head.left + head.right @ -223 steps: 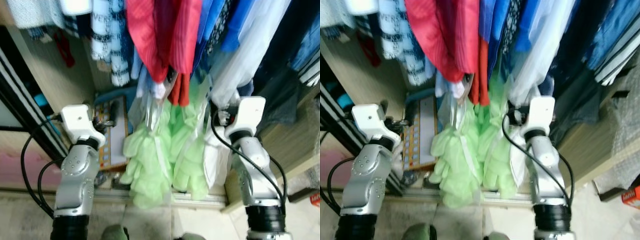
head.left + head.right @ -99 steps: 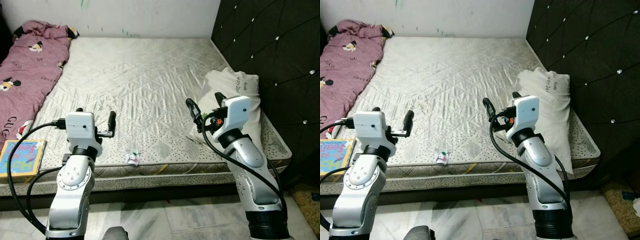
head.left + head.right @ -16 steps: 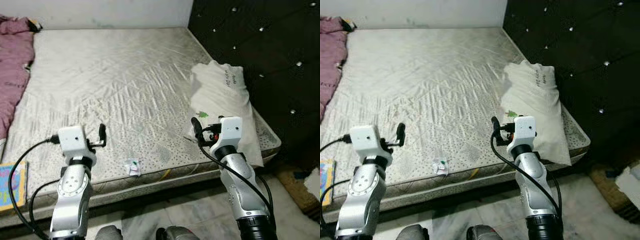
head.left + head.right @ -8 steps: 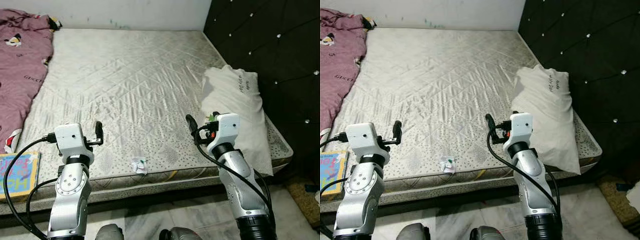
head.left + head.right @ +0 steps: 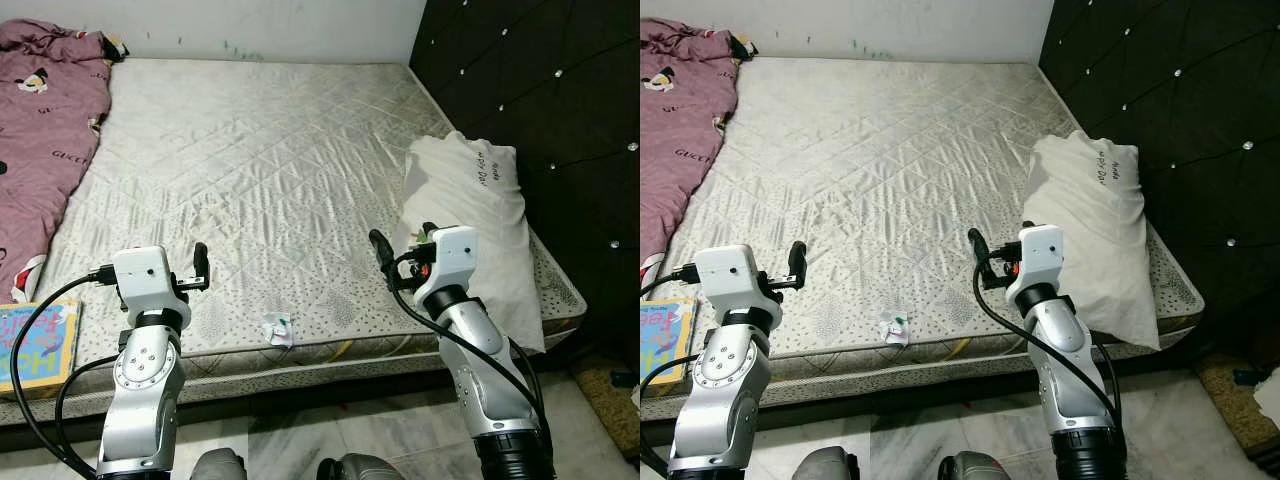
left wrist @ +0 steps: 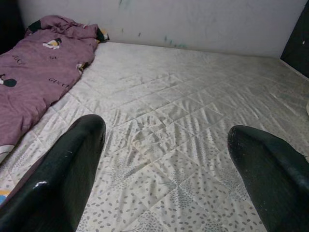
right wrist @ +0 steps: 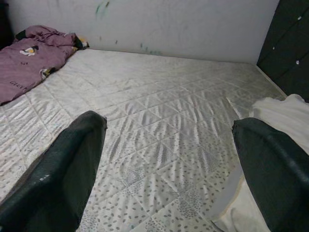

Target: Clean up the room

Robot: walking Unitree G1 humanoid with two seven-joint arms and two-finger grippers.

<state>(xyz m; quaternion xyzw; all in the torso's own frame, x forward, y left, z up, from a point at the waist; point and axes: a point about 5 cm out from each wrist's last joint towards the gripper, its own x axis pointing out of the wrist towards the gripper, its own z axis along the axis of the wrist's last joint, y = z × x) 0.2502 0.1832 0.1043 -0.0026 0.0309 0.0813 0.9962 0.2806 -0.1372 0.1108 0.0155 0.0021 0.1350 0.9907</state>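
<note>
Not much has shifted since half a second ago: the view just nudged a bit, and both arms stay raised over the near edge of the mattress [image 5: 270,160]. The left pincer [image 6: 169,159] and right pincer [image 7: 169,159] are both released, fingers spread wide, grasping nothing. A small crumpled wrapper [image 5: 278,328] lies on the mattress near its front edge, between the two arms. A white pillow [image 5: 470,215] sits along the mattress's right side by the black tufted headboard [image 5: 540,90]. A maroon printed blanket [image 5: 45,130] is heaped on the mattress's left side, and a colourful book [image 5: 35,340] lies at its left front corner.
</note>
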